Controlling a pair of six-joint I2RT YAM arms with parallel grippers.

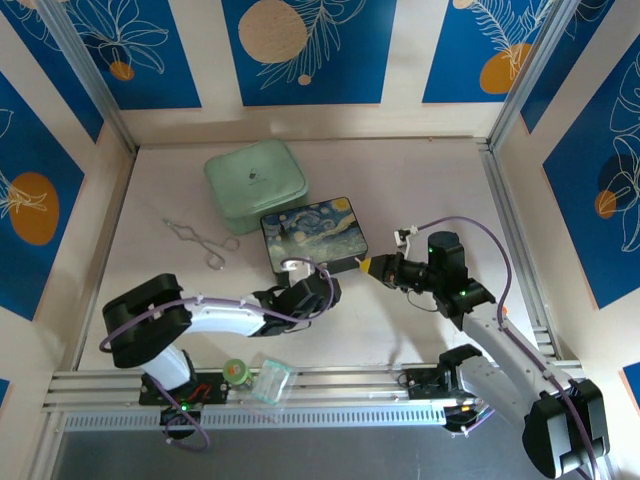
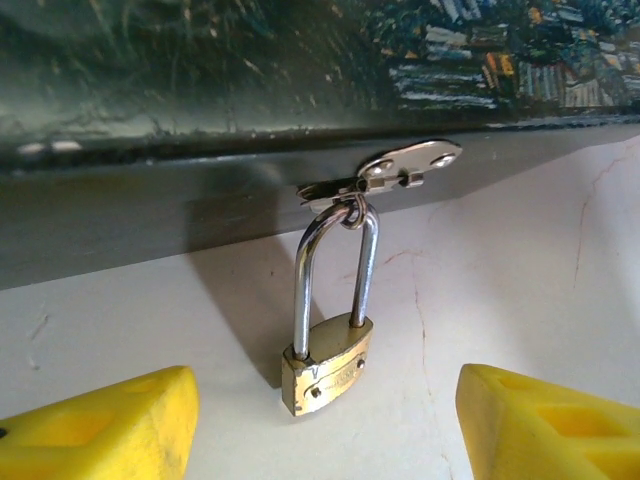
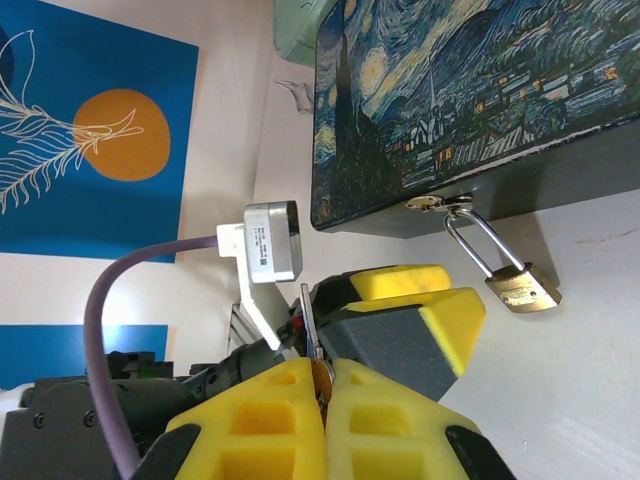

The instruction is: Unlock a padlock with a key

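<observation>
The padlock is hanging from the painted box's hasp, its body resting on the bench. The left gripper's fingers are standing wide apart on either side of it. The right gripper's fingers are pinching the key nearby.

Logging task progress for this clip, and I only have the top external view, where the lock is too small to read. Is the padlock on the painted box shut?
Observer: In the left wrist view, the tiny brass padlock hangs from the silver hasp of the Starry-Night-patterned box. Both shackle legs sit in its body, so it looks shut.
Operator: Is the left claw gripping it?
Observer: No. The left claw is open, its yellow fingertips on either side and apart from the lock.
Operator: And the key?
Observer: In the right wrist view, the right claw is shut on the small pale metal key, short of the lock.
</observation>
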